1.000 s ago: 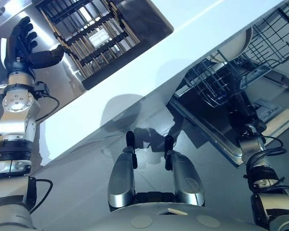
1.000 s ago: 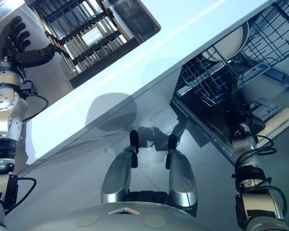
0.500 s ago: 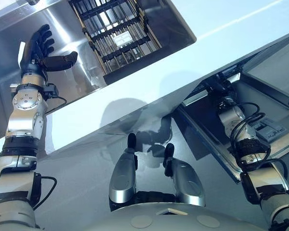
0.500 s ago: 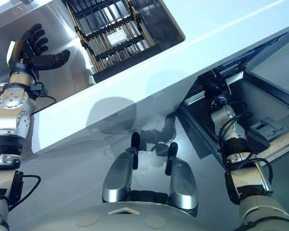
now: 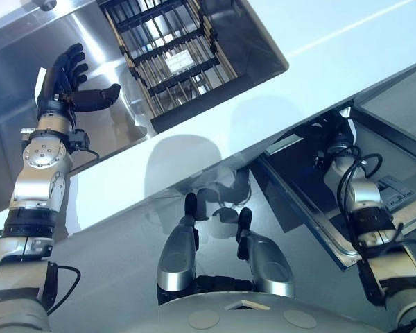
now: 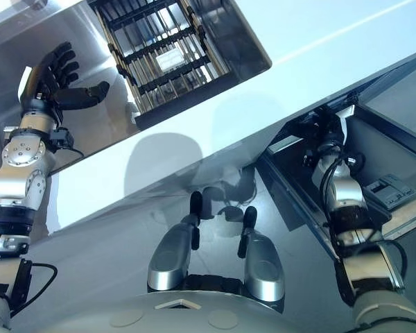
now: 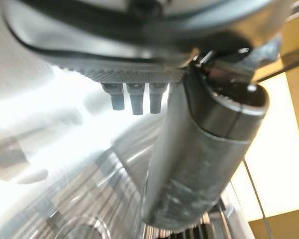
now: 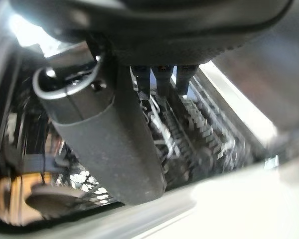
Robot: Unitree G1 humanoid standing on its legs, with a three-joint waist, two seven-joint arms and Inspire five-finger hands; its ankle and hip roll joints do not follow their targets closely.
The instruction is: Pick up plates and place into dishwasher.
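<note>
A pale rounded shape (image 8: 50, 199), possibly a plate but too blurred to be sure, lies low in the wire rack (image 8: 189, 124) inside the dishwasher (image 5: 298, 187). The machine stands at 3 o'clock in the head views, its door dropped open under the edge of the white tabletop (image 5: 319, 41). The right hand (image 8: 114, 134) reaches into that dark opening; its wrist view shows the thumb straight and the fingers (image 8: 162, 74) loosely extended above the tines, holding nothing. Across the tabletop, at 12 o'clock, a dark slatted drying rack (image 5: 173, 52) sits in a steel sink (image 5: 28, 41). At 10 o'clock the left hand (image 5: 59, 83) is raised over the sink, its fingers (image 5: 73, 59) close together and thumb out, empty.
</note>
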